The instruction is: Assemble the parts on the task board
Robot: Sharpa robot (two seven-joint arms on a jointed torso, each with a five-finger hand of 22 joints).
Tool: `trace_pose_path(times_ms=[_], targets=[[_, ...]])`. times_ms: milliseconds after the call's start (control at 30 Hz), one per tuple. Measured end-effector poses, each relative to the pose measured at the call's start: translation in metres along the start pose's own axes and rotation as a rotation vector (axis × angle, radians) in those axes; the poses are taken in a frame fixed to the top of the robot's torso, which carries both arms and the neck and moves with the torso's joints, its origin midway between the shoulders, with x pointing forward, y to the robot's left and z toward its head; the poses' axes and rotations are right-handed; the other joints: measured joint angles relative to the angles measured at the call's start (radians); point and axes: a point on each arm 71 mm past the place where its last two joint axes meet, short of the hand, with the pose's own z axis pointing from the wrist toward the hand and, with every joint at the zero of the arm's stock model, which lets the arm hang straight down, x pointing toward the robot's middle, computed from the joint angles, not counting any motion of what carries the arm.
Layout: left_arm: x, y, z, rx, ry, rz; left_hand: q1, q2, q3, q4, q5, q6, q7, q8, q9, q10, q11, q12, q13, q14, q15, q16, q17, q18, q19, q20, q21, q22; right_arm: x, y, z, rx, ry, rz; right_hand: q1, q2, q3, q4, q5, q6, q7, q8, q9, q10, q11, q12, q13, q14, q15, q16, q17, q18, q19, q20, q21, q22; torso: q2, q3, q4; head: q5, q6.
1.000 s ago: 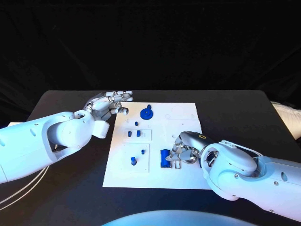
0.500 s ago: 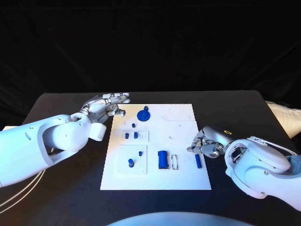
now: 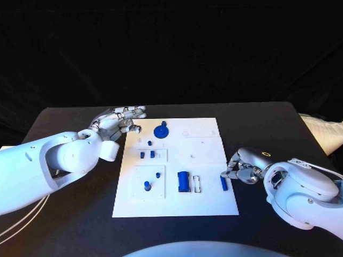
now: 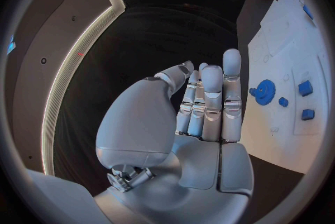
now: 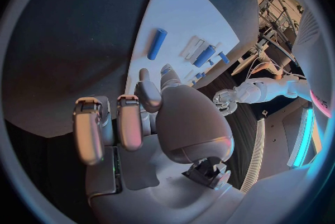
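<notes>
The white task board (image 3: pixel 206 144) lies mid-table. A blue gear (image 3: pixel 161 130) stands at its far end, with small blue parts (image 3: pixel 147 154) in a recess just nearer. Two more small parts (image 3: pixel 147 185) sit in the near left recess. One blue bar (image 3: pixel 184 181) sits in a slot, and a second blue bar (image 3: pixel 224 183) lies loose near the board's right edge. My right hand (image 3: pixel 241 167) hovers just right of that loose bar, fingers curled and holding nothing; the bar (image 5: pixel 157 43) lies beyond its fingertips. My left hand (image 3: pixel 119 120) is at the board's far left corner, fingers straight, near the gear (image 4: pixel 264 91).
A white bag (image 3: pixel 330 133) lies at the table's right edge. Pale cables (image 3: pixel 9 225) trail off the near left side. Black tabletop (image 3: pixel 264 123) surrounds the board.
My right hand has moved from the slots in the board's middle to its right edge, leaving a blue bar lying loose there. The left hand has barely moved.
</notes>
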Motion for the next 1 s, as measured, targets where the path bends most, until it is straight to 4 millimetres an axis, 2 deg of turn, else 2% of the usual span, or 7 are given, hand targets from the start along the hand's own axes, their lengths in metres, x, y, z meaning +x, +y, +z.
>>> trace_pose_path(times_ms=[233,633,767,867,1000], targets=[[0.0,0.0,0.0,0.0,0.0,0.0,0.0,0.0,0.0,0.0,0.0,0.0,0.0,0.0,0.0,0.0,0.0,0.0,0.0,0.001,0.001,0.0,0.0,0.0,0.0,0.0,0.0,0.0,0.008,0.003,0.002,-0.01,0.022,-0.033,-0.004,-0.012,-0.004,0.01,-0.007,0.008,-0.001,-0.004,-0.002,0.0,0.0,0.0,0.003,0.0,0.0,0.0,0.0,0.0,0.0,0.0,0.0,0.0,0.0,-0.0006,0.0029,-0.002,-0.003],[-0.001,0.0,0.0,-0.001,0.0,0.001,0.0,0.0,0.0,0.0,0.0,0.0,0.0,0.0,0.0,0.0,0.0,0.0,0.0,0.001,0.001,0.0,0.0,0.0,0.0,0.0,0.0,0.0,0.015,0.006,0.005,-0.017,0.055,-0.068,-0.004,-0.012,-0.004,0.01,-0.011,0.016,-0.002,-0.004,-0.002,0.0,0.0,0.0,0.003,0.0,0.0,0.0,0.0,0.0,0.0,0.0,0.0,0.0,0.0,-0.0012,0.0032,0.002,-0.008],[-0.001,0.0,0.0,-0.001,0.0,0.001,0.0,0.0,0.0,0.0,0.0,0.0,0.0,0.0,0.0,0.0,0.0,0.0,0.0,0.001,0.001,0.0,0.0,0.0,0.0,0.0,0.0,0.0,0.017,0.009,0.007,-0.024,0.061,-0.079,0.009,-0.025,-0.004,0.01,-0.016,0.026,-0.006,-0.004,-0.002,0.0,0.0,0.0,0.002,0.0,0.0,0.0,0.0,0.0,0.0,0.0,0.0,0.0,0.0,-0.0012,0.0032,0.004,-0.01],[-0.001,0.0,0.0,-0.001,0.0,0.002,0.0,0.0,0.0,0.0,0.0,0.0,0.0,0.0,0.0,0.0,0.0,0.0,0.0,0.001,0.001,0.0,0.0,0.0,0.0,0.0,0.0,0.0,0.018,0.012,0.008,-0.033,0.065,-0.091,0.023,-0.038,0.005,0.0,-0.028,0.03,-0.009,-0.002,-0.001,0.0,-0.001,-0.001,0.001,0.0,0.0,0.0,0.0,0.0,0.0,0.0,0.0,0.0,0.0,-0.0011,0.0032,0.005,-0.011],[-0.001,0.0,0.0,-0.001,0.0,0.002,0.0,0.0,0.0,0.0,0.0,0.0,0.0,0.0,0.0,0.0,0.0,0.0,0.0,0.001,0.001,0.0,0.0,0.0,0.0,0.0,0.0,0.0,0.021,0.017,0.009,-0.049,0.064,-0.116,0.067,-0.045,0.021,-0.027,-0.047,0.039,-0.01,-0.003,0.002,0.0,-0.008,-0.003,0.001,0.0,0.0,0.0,0.0,0.0,0.0,0.0,0.0,0.0,0.0,-0.0011,0.0032,0.007,-0.012]])
